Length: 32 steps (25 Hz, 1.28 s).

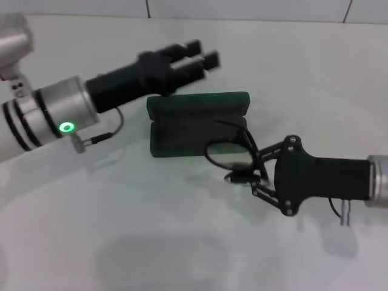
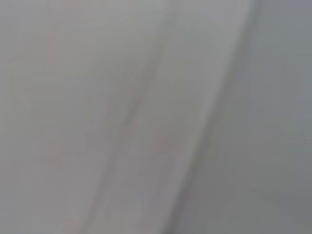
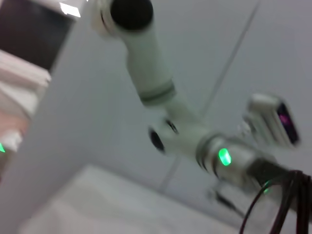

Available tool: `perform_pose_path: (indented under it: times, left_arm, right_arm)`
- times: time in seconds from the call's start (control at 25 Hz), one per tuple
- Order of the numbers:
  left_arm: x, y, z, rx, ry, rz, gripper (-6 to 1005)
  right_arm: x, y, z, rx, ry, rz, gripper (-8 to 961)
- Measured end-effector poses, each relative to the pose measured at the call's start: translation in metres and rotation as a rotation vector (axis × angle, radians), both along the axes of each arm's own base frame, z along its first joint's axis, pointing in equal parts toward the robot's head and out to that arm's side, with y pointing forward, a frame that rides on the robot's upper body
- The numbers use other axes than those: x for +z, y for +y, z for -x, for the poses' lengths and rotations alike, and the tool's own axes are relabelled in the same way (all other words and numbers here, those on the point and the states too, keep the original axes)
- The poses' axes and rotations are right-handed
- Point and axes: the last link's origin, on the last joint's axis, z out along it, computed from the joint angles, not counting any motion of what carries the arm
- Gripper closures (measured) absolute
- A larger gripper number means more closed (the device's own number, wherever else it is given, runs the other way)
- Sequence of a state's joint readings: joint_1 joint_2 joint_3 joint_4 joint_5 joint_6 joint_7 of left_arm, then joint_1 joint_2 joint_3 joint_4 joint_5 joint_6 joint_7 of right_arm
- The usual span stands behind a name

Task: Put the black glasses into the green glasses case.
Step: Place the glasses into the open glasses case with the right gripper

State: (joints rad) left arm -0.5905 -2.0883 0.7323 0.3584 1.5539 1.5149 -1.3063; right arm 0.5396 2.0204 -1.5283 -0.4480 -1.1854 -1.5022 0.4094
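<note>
One pair of black glasses hangs at the near right corner of the green glasses case, pinched at its frame by the right gripper, whose fingers close on it; one temple arm reaches back over the case's lower half. There is one case, lying open on the white table, its lid tipped back toward the far side. The left gripper hovers just behind the lid, its two fingers set slightly apart, holding nothing. A tiled wall stands behind (the left wrist view shows only a grey blur).
</note>
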Motion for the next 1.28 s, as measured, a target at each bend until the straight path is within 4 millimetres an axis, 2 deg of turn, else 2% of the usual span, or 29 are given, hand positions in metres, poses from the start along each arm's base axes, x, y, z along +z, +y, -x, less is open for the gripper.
perform_pose_path:
  times: [0.12, 0.4, 0.68, 0.96, 1.28]
  left_arm:
    - [0.006, -0.001, 0.012, 0.052, -0.005, -0.058, 348]
    - [0.017, -0.008, 0.03, 0.116, -0.03, -0.11, 349]
    - [0.018, -0.009, 0.032, 0.124, -0.031, -0.111, 349]
    - [0.017, -0.007, 0.03, 0.117, -0.03, -0.109, 349]
    - [0.02, -0.001, 0.027, 0.14, -0.066, -0.142, 349]
  right_arm:
    - [-0.007, 0.01, -0.003, -0.009, -0.084, -0.095, 847]
    - [-0.029, 0.025, 0.022, 0.03, -0.266, -0.269, 847]
    - [-0.049, 0.033, 0.044, 0.04, -0.385, -0.41, 847]
    - [-0.065, 0.036, 0.051, 0.063, -0.473, -0.48, 848]
    - [-0.072, 0.042, 0.059, 0.086, -0.513, -0.52, 848]
